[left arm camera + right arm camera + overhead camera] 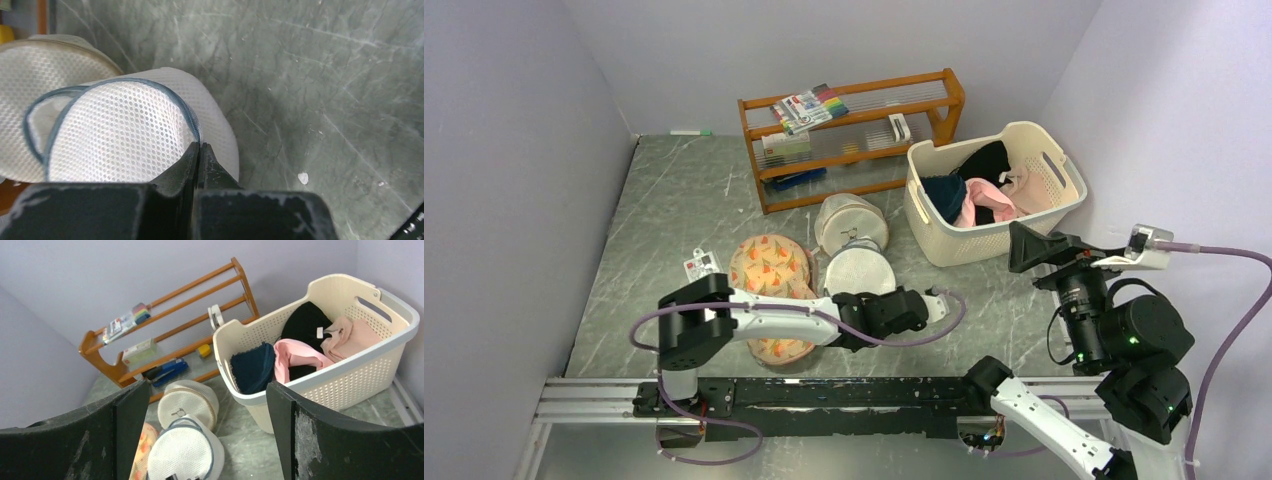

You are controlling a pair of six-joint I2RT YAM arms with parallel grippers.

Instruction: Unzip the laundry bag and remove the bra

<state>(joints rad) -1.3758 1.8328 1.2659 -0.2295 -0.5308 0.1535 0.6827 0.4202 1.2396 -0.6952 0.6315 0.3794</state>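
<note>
Left wrist view: our left claw (200, 152), pinched together at the blue rim of the round white mesh laundry bag (120, 135) on the grey table (310, 75), could drag the unbraced bag instead of unzipping it, while our right claw (204, 386) gapes aloft.

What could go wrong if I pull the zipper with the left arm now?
1. The right gripper is open and away by the basket, so nothing pins the laundry bag; a pull may just drag it.
2. The left gripper is shut at its blue rim, no zipper tab visible; it may slip off.
</note>
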